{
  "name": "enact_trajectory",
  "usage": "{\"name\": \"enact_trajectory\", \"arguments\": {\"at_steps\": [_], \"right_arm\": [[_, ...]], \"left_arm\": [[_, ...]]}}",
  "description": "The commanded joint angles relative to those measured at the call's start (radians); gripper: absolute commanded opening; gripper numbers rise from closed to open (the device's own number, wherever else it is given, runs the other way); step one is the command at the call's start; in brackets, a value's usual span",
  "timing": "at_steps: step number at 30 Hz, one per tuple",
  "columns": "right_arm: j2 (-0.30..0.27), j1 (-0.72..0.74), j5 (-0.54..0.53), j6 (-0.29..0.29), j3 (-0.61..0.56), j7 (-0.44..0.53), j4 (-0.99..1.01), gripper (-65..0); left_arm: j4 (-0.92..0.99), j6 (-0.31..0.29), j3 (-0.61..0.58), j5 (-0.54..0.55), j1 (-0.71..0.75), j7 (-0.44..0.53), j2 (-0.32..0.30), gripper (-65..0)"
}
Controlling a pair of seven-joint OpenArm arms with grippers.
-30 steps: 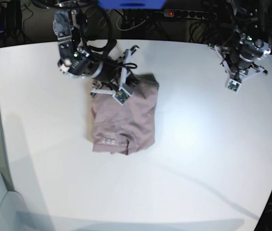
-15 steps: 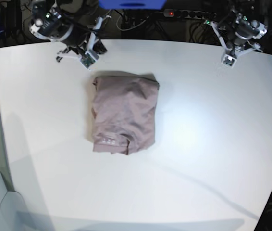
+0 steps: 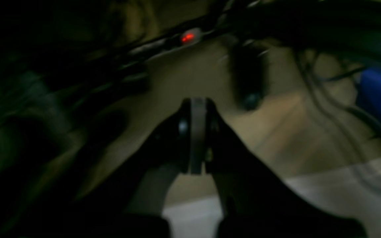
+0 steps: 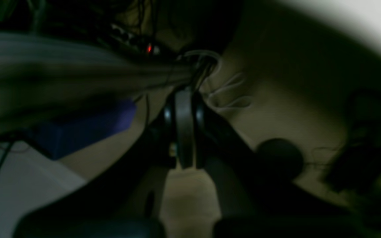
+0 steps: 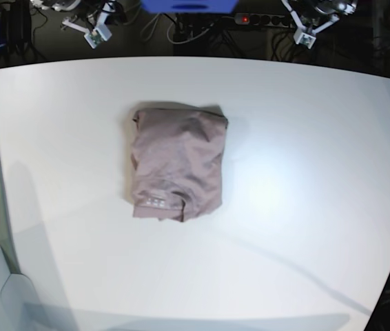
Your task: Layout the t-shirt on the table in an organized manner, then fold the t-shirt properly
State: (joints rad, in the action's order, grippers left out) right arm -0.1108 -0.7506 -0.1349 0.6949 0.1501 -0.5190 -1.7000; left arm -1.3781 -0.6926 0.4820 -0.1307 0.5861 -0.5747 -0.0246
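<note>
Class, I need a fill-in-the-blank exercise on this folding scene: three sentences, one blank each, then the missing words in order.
1. The t-shirt lies folded into a compact bundle on the ______ table.
2. In the wrist views, the jaws of the left gripper and the right gripper are ______.
3. Neither gripper is holding the ______.

Missing words: white; shut; t-shirt
</note>
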Motion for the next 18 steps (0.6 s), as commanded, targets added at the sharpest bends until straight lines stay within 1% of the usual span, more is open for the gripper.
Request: {"name": "enact_trajectory", "arguments": {"at_steps": [1, 3, 4, 8, 10, 12, 14, 16, 18], "right_arm": [[-0.003, -0.013, -0.012, 0.003, 0.001, 0.053, 0.035, -65.0], [-0.014, -0.011, -0.012, 0.003, 0.001, 0.141, 0.145, -65.0], [-0.014, -0.001, -0.012, 0.003, 0.001, 0.179, 0.205, -65.0], [-0.016, 0.082, -0.012, 0.003, 0.001, 0.305, 0.486, -65.0], [-0.023, 0.138, -0.012, 0.003, -0.002, 0.377, 0.645, -65.0], [-0.04, 0.188, -0.012, 0.003, -0.008, 0.452, 0.785, -65.0], [-0.042, 0.24, -0.012, 0.003, -0.008, 0.527, 0.908, -65.0], [-0.045, 0.296, -0.012, 0.003, -0.008, 0.59, 1.035, -65.0], [-0.051, 0.363, -0.012, 0.003, -0.01, 0.644, 1.173, -65.0]], "left_arm": [[0.065, -0.006, 0.004, -0.002, -0.004, 0.052, -0.008, -64.8], [0.227, -0.006, 0.004, -0.037, -0.042, 0.163, -0.027, -64.8], [0.308, -0.006, 0.004, -0.074, -0.07, 0.212, -0.028, -64.8], [0.596, -0.006, 0.013, -0.182, -0.162, 0.371, -0.039, -64.9], [0.714, -0.006, 0.01, -0.202, -0.2, 0.448, -0.062, -64.9], [0.813, -0.006, 0.004, -0.205, -0.231, 0.511, -0.073, -64.9], [0.896, -0.006, 0.004, -0.205, -0.263, 0.565, -0.074, -64.9], [0.969, -0.006, 0.002, -0.206, -0.3, 0.594, -0.085, -64.9], [1.052, -0.006, -0.009, -0.208, -0.348, 0.6, -0.087, -64.9]]}}
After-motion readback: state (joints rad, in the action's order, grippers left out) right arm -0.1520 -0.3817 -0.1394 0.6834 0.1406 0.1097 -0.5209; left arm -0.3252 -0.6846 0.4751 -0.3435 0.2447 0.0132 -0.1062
